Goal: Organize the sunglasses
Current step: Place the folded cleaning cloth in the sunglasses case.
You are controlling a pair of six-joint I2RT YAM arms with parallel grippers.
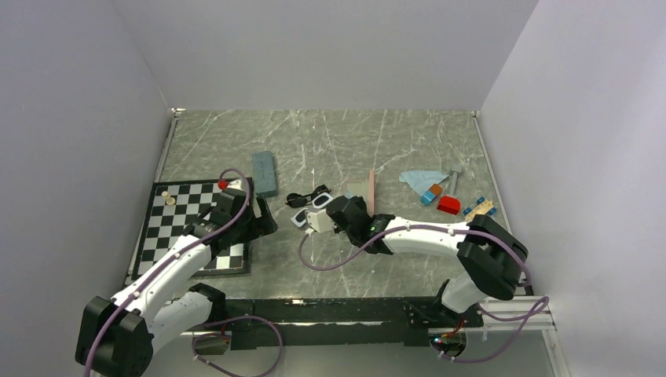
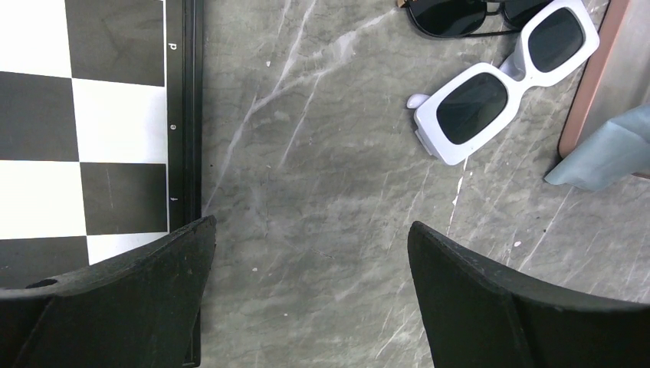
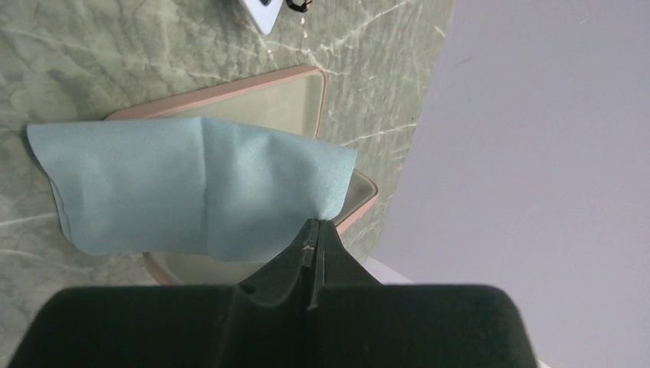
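My right hand [image 3: 313, 239] pinches a light blue cloth [image 3: 192, 184] draped across the open pink case [image 3: 230, 86]. My left hand [image 2: 310, 226] hangs spread wide, holding nothing, left of that case. Beyond it, the white sunglasses [image 2: 506, 80] lie on the table [image 2: 306, 138] just beside the case, with the black sunglasses [image 2: 460, 15] touching them.

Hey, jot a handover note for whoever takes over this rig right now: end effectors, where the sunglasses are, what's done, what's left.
Left end effector: open, empty, over the table beside the chessboard.
Right end effector: shut on a light blue cloth draped over the open pink case.
White sunglasses and black sunglasses: loose on the table, side by side, in no case.
Done: pink case open.
Left: stow both pairs.
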